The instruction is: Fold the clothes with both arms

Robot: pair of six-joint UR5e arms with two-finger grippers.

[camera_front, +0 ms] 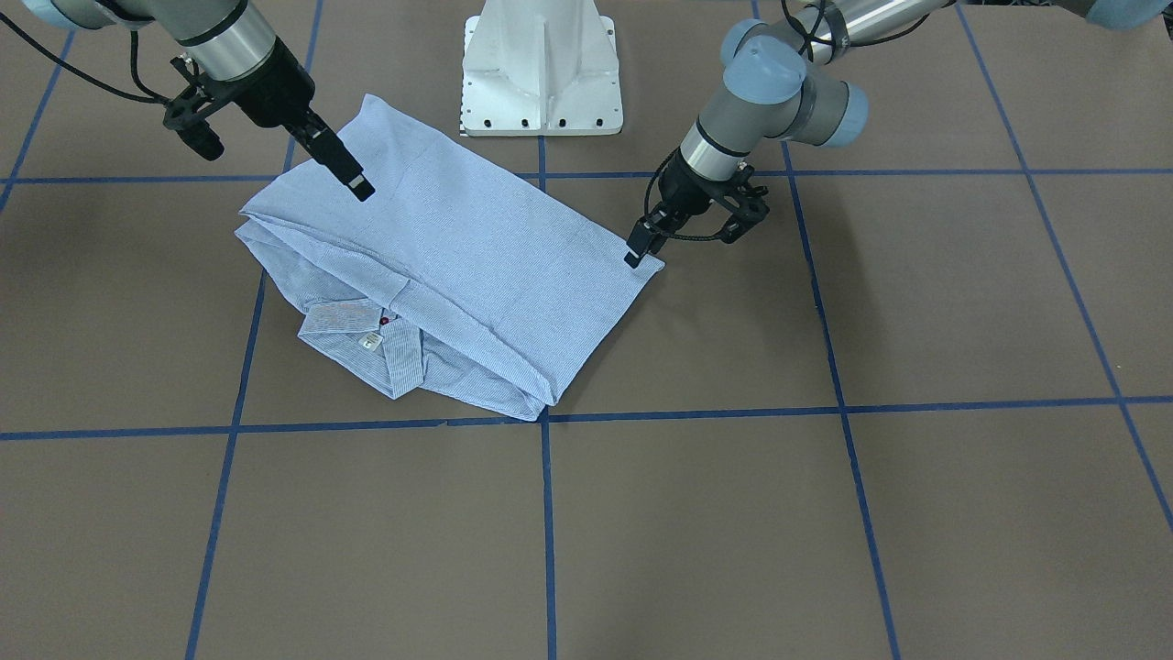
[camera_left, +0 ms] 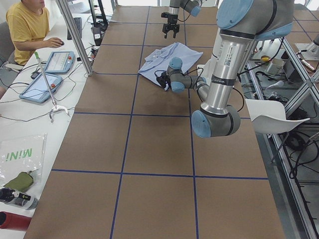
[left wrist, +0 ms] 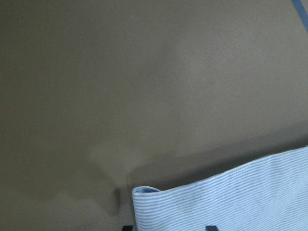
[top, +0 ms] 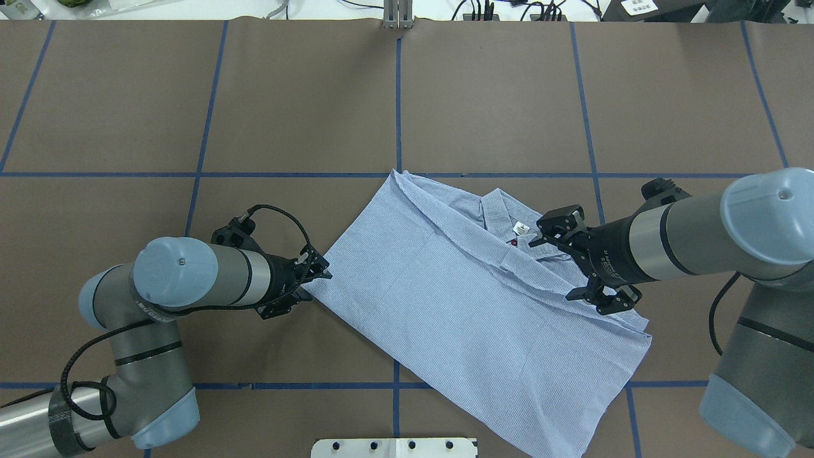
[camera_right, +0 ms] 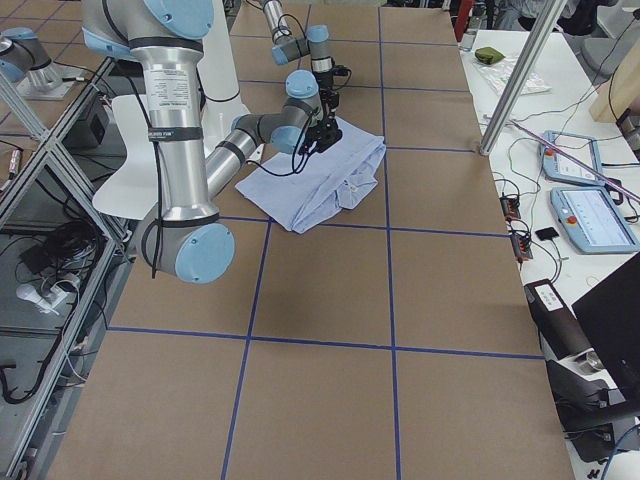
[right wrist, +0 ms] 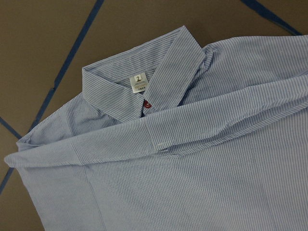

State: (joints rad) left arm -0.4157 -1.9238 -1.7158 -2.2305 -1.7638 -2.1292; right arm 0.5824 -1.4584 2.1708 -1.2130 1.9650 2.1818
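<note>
Left claw (camera_front: pixel 635 258) released at corner of folded shirt (camera_front: pixel 476 247); right claw (camera_front: pixel 363 191) over it, open.

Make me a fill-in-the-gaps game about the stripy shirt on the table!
The white neck label on the light blue-and-white finely striped shirt shows the number ___.
The small round button just under its collar is dark ___.
The tape lines crossing the brown table are ___.
Missing words: 2; red; blue.
</note>
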